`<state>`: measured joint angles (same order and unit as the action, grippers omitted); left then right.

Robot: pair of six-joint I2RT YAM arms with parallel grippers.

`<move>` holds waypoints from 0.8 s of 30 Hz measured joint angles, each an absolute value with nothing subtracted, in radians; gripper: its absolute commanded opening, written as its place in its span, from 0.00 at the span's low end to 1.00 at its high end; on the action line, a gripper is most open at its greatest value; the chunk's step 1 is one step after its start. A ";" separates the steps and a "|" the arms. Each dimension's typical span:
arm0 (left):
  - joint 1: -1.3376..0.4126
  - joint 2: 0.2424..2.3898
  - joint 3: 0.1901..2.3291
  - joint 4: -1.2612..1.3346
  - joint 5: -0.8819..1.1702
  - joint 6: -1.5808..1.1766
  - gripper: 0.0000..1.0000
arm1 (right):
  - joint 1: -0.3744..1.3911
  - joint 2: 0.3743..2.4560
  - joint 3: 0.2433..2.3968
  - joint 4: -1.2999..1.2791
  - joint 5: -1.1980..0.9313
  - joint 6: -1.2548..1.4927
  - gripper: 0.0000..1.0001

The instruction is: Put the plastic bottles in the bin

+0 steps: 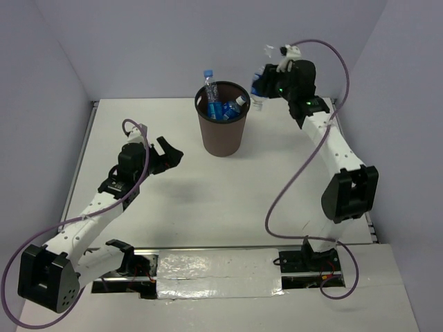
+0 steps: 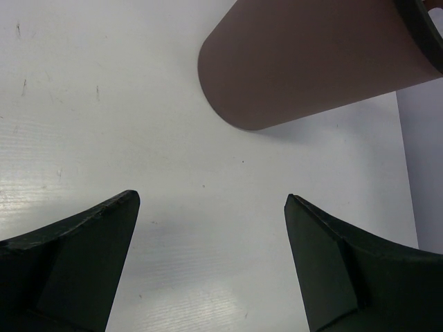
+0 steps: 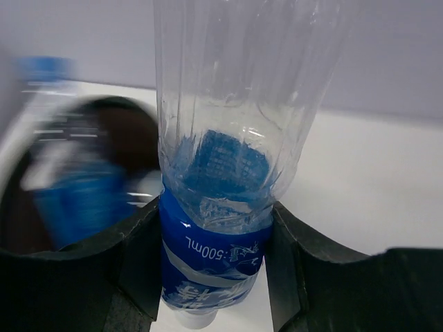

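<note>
Blue-labelled bottle (image 3: 228, 124) is sitting pinched between the jaws of the right gripper (image 3: 213, 266), hanging beside the bin (image 1: 223, 138), maybe just outside its rim. More bottles (image 1: 220, 108) are standing inside. The left gripper (image 2: 211, 207) is holding its jaws wide over the surface (image 2: 104, 104) nearby.

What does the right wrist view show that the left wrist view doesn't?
Right wrist only: a clear blue-labelled bottle clamped in the right jaws, and blurred bottles inside the bin. Left wrist only: the left jaws open and empty, and the bin's brown outer wall. Both: the bin and the white table.
</note>
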<state>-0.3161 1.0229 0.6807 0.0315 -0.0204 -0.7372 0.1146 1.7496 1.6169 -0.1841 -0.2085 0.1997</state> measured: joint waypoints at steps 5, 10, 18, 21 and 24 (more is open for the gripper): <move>-0.316 0.999 0.680 0.030 -0.021 -0.736 0.99 | 0.316 1.660 1.701 -0.048 -0.260 0.100 0.20; -0.316 0.938 0.669 0.031 -0.022 -0.736 1.00 | 0.394 1.754 1.807 -0.023 -0.239 0.015 0.25; -0.316 0.868 0.632 0.009 -0.044 -0.736 0.99 | 0.439 1.923 1.856 -0.119 -0.186 -0.076 0.48; -0.316 0.857 0.632 0.008 -0.049 -0.736 0.99 | 0.441 1.924 1.855 -0.171 -0.211 -0.120 0.62; -0.316 0.856 0.632 0.008 -0.049 -0.736 0.99 | 0.441 1.893 1.821 -0.183 -0.252 -0.159 0.84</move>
